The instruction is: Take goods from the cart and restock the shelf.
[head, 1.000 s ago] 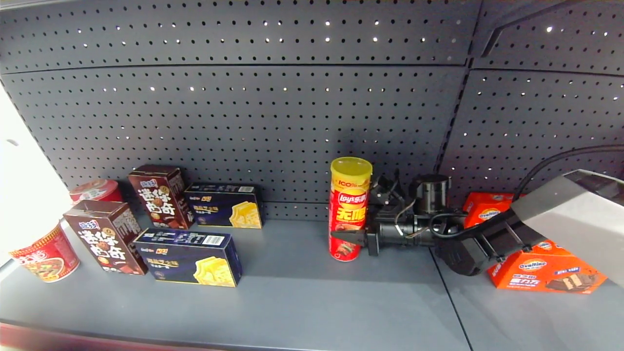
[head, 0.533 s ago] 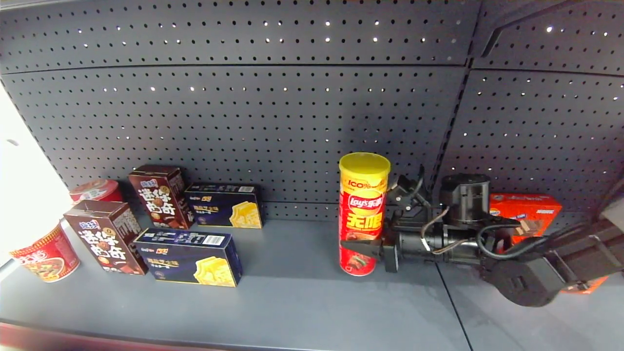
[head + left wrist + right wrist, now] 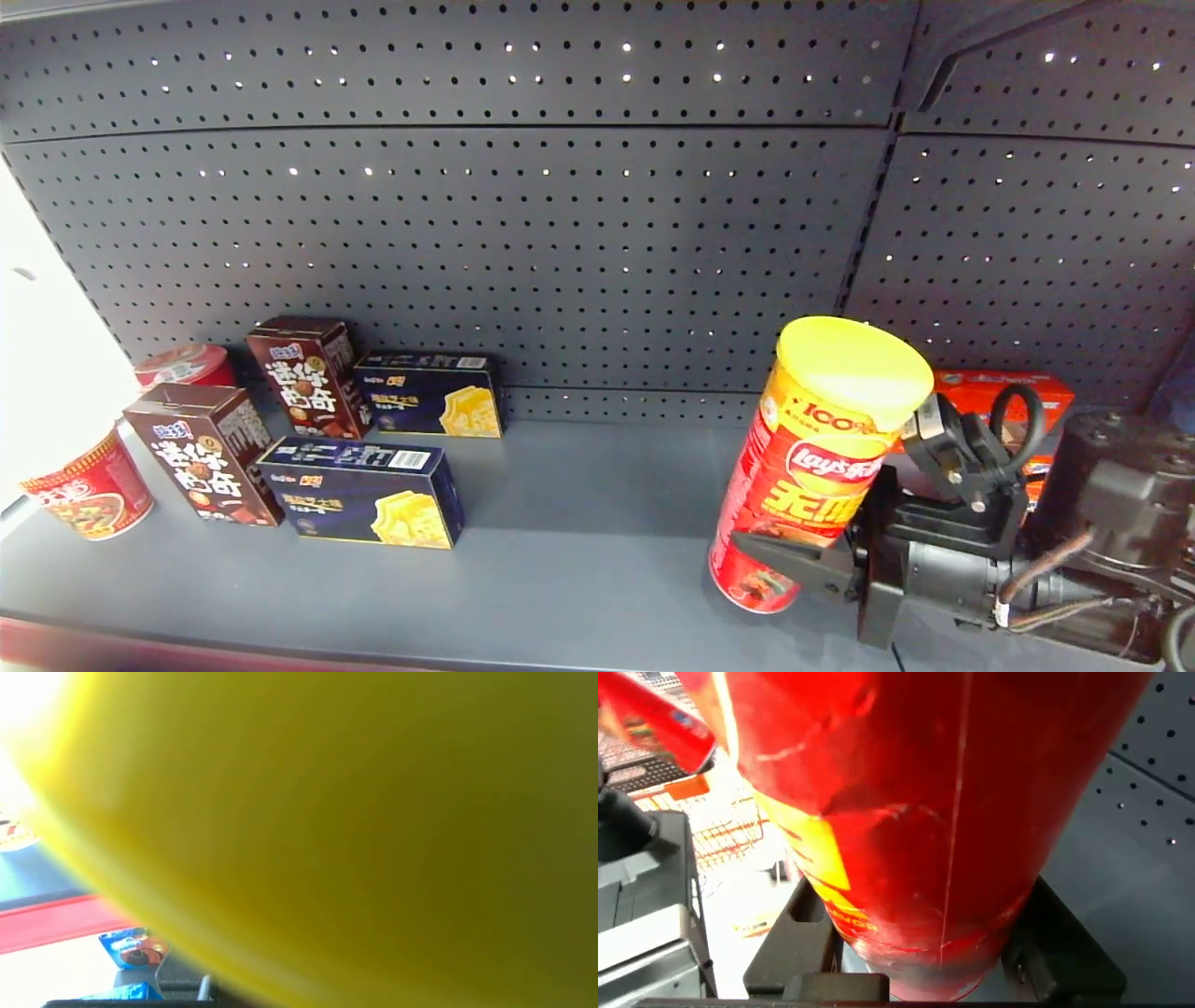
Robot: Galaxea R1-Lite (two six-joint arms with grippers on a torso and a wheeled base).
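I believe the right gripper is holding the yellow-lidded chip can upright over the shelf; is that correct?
Not quite: the chip can is tilted, its yellow lid leaning toward the robot's right, as the head view shows. The right gripper does hold it over the shelf.

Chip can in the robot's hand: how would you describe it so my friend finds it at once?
Start at the dark pegboard shelf and go toward its right side, in front of an orange box. There the robot's right hand grips a chip can. It is a tall tube, red with a yellow lid, and it leans.
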